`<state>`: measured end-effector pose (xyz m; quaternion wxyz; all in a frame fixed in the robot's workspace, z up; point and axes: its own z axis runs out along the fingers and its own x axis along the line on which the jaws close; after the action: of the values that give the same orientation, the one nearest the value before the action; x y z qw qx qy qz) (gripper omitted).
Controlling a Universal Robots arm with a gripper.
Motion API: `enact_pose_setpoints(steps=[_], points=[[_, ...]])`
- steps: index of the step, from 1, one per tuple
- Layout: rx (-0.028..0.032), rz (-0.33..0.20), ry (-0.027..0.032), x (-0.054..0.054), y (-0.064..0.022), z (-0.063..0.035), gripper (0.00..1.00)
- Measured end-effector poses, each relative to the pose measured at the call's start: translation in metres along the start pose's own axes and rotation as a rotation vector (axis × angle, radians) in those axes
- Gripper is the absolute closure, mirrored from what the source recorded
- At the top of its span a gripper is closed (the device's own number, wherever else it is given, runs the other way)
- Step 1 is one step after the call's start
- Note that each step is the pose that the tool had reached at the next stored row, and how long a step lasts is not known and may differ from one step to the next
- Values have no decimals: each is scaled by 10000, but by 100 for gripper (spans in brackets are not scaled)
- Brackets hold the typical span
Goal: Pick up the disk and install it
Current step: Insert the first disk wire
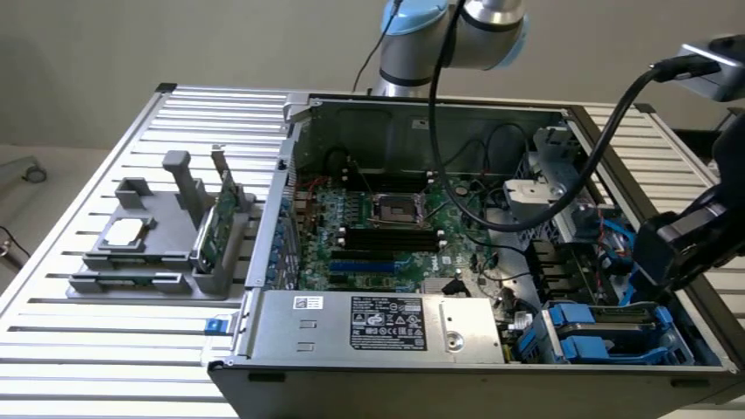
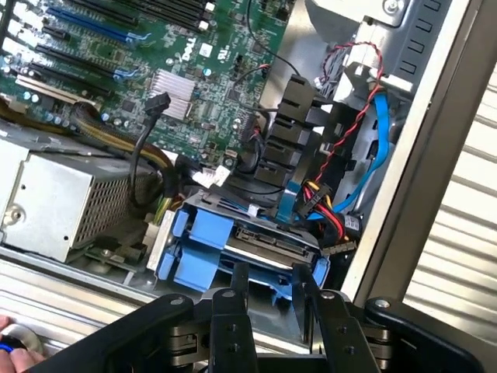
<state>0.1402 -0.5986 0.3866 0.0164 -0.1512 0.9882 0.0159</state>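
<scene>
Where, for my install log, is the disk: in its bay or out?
In: the disk lies inside the blue bay, right by the pincer. Fully seated: cannot tell.

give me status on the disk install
End effector low over the disk. Disk lying in the blue drive bay, connector edge showing. Power cable bundle close beside it, not across it.

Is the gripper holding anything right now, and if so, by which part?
No, nothing. The gripper is above the blue-railed end of the disk, with nothing between its fingers.
</scene>
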Motion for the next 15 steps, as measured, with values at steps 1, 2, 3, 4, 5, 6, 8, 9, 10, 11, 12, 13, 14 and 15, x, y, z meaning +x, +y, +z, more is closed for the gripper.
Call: enact_pose_setpoints(steps=[1,2,3,4,5,6,8,9,10,11,12,13,14,15], points=[[4,154,-4,0,0,3,64],[9,313,-9,0,0,6,64],[13,471,-14,1,0,9,64],[18,632,-18,1,0,11,64],[23,806,-23,1,0,14,64],[27,967,-28,1,0,17,64],[35,1290,-38,1,-1,23,64],[36,1453,-44,1,-1,27,64],[37,1617,-49,1,-1,30,64],[39,1781,-55,1,-1,34,64],[40,1945,-61,2,-1,38,64],[39,2113,-67,2,-1,43,64],[39,2278,-73,2,-1,47,64],[39,2456,-79,2,-2,53,64]])
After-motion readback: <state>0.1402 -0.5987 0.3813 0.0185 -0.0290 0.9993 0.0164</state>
